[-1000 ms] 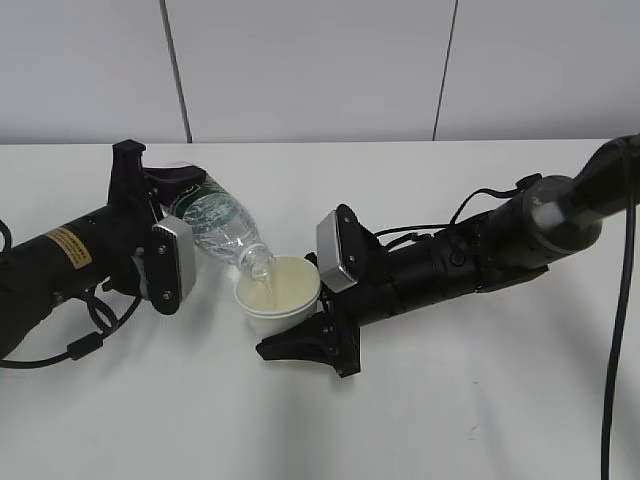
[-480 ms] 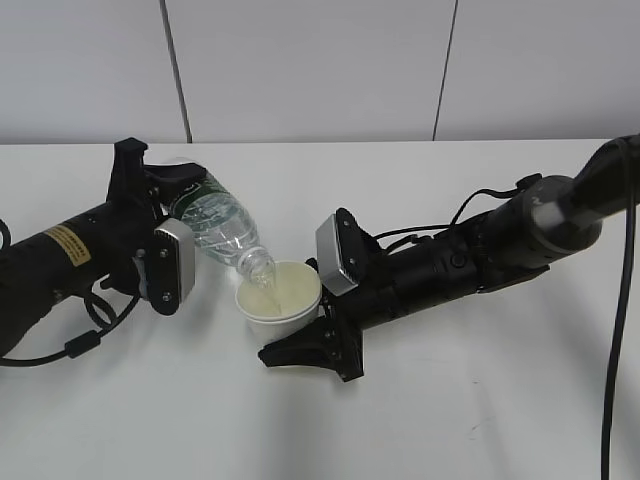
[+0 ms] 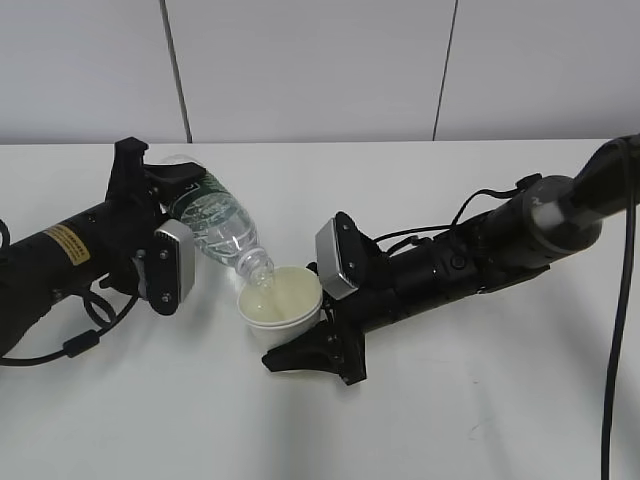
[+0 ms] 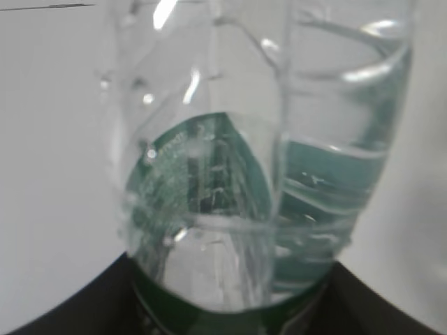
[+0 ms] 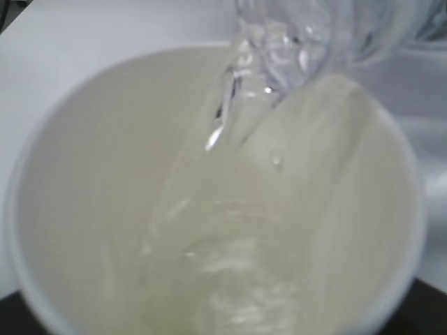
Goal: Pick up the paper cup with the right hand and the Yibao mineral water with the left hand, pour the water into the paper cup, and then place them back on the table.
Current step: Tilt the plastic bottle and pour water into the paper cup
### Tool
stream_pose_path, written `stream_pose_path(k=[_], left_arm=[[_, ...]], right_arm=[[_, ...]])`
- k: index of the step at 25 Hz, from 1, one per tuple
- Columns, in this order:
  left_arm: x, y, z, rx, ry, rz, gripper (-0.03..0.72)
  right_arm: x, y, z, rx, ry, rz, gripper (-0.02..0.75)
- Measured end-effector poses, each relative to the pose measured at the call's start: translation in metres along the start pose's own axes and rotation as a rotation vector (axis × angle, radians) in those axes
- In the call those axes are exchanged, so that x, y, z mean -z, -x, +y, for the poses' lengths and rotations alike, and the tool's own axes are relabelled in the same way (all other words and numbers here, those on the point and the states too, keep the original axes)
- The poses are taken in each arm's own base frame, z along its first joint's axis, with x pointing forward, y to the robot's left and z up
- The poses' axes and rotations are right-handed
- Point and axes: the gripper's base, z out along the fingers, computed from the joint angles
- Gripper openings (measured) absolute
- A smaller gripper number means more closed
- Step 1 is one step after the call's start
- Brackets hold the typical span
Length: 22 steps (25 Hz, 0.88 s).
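Note:
The Yibao mineral water bottle (image 3: 218,222) is tilted mouth-down, its neck over the paper cup (image 3: 283,303). Water runs from it into the cup. My left gripper (image 3: 172,196) is shut on the bottle's lower body. My right gripper (image 3: 306,322) is shut on the cup and holds it just above the table (image 3: 480,400). In the left wrist view the clear ribbed bottle (image 4: 244,174) with its green label fills the frame above the gripper (image 4: 230,310). In the right wrist view the cup's cream inside (image 5: 91,181) holds water, and the stream (image 5: 230,105) falls from the bottle neck (image 5: 293,42).
A grey panelled wall (image 3: 320,70) stands behind the white table. The right arm's black cable (image 3: 612,350) hangs at the right edge. The left arm's cable (image 3: 85,335) loops on the table at the left.
The right gripper and the cup have sunk slightly. The bottle stays tilted, and water keeps running into the cup.

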Motion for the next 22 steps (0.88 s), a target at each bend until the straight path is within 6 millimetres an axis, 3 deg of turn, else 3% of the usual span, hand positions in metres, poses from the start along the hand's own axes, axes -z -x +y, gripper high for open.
stream_pose_path(k=[22], left_arm=[[0.0,0.0,0.0001,-0.015,0.001,0.0,0.352]], right_arm=[[-0.0051,-0.0076,-0.0029,-0.03,-0.003,0.0,0.492]])
